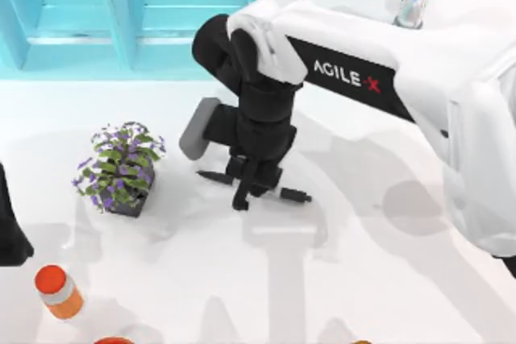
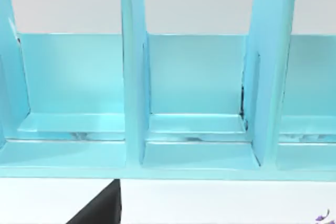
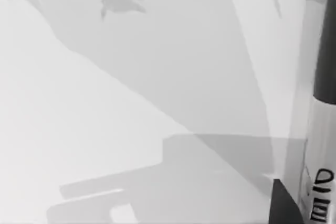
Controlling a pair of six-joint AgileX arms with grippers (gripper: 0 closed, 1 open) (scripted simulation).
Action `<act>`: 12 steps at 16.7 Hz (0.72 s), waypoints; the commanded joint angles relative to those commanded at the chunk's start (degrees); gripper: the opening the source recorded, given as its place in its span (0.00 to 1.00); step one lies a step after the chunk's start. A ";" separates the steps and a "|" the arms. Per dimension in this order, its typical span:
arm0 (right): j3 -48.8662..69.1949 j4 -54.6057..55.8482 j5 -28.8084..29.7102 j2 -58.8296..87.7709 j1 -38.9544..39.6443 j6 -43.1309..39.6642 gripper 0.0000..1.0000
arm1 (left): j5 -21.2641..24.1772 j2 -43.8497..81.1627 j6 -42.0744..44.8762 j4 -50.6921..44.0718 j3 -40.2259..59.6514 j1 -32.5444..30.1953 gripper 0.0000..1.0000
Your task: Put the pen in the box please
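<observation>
In the middle of the table, the right gripper (image 1: 256, 184) is at the pen (image 1: 292, 194), with its dark fingers on both sides of the barrel; whether they press on it, I cannot tell. The pen is seen against the white table (image 1: 363, 279), its pointed tip toward the left and its black end toward the right. In the right wrist view, the pen barrel (image 3: 321, 145) with black print is very close. Near the pen, on its left, stands a potted plant (image 1: 121, 168). The box (image 1: 121, 14) is at the far left part of the table, well apart from the pen; its divider (image 2: 134, 77) is seen by the left wrist camera. The left arm (image 1: 10, 227) is at the left edge.
</observation>
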 joint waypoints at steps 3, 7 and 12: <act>0.00 0.00 0.00 0.00 0.00 0.00 0.00 | 0.00 0.00 0.00 0.00 0.00 0.00 1.00; 1.53 0.11 2.07 -2.94 -0.81 -1.23 0.00 | 0.00 0.00 0.00 0.00 0.00 0.00 1.00; 8.13 -4.77 1.86 -1.73 -1.10 -1.02 0.00 | 0.00 0.00 0.00 0.00 0.00 0.00 1.00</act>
